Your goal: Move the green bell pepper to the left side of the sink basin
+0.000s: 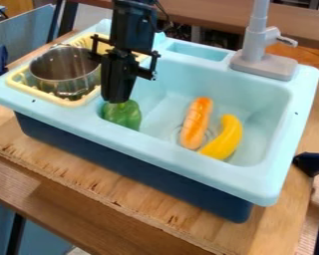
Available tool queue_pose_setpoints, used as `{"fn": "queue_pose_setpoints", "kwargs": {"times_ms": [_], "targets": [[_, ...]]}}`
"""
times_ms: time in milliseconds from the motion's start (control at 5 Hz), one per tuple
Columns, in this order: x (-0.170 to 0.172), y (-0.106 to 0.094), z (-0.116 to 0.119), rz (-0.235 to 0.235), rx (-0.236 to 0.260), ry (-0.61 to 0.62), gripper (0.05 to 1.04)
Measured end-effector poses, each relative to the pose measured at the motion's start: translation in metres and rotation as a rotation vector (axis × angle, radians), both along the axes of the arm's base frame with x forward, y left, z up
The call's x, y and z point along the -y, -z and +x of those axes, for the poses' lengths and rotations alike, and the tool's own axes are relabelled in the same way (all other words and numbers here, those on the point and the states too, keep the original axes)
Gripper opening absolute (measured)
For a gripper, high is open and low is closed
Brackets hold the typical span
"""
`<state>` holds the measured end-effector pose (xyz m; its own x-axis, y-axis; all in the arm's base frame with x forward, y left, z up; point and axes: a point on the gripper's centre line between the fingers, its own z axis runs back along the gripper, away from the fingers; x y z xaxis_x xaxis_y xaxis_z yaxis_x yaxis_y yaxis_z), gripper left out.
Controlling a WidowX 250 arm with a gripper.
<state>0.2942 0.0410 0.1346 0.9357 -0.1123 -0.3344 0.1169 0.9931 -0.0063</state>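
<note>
Plywood worktop [209, 229] runs beneath everything, with a brown wooden ledge [202, 15] behind it toward 12 o'clock. On the worktop sits a toy sink [76, 112], its rim and basin pale blue above a dark blue base. The black robot arm [132, 27] comes down from 11 o'clock over the basin's near left part. At the sink's 1 o'clock a grey faucet [262, 64] stands upright on the rim. A pale yellow rack [59, 101] occupies the 10 o'clock corner, and inside it rests a shiny metal pot [64, 67], open at the top.

Just to the 3 o'clock side of that rack hangs the black gripper [117, 101], pointing down at the green bell pepper. How far it is open cannot be told, nor whether it has hold of the pepper; in the view its tip meets the pepper's upper edge.

Inside the basin, near the middle, lies an orange sausage-shaped toy [197, 122] with pale streaks, its long side running roughly from 12 to 6 o'clock. A curved yellow banana [225, 138] lies beside it at 4 o'clock, their lower ends close together. The green bell pepper [124, 115] is at the basin's 9 o'clock, by the wall, well apart from both.
</note>
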Motion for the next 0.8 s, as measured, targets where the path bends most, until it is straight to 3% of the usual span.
{"fn": "queue_pose_setpoints", "kwargs": {"times_ms": [200,400,600,800], "targets": [[-0.003,0.005,-0.001,0.017,-0.046,0.003,0.271],[-0.001,-0.005,0.004,0.018,-0.034,0.056,0.537],[0.003,-0.021,0.005,0.057,0.009,0.094,0.831],[0.004,-0.046,0.005,0.089,0.089,0.095,1.011]]}}
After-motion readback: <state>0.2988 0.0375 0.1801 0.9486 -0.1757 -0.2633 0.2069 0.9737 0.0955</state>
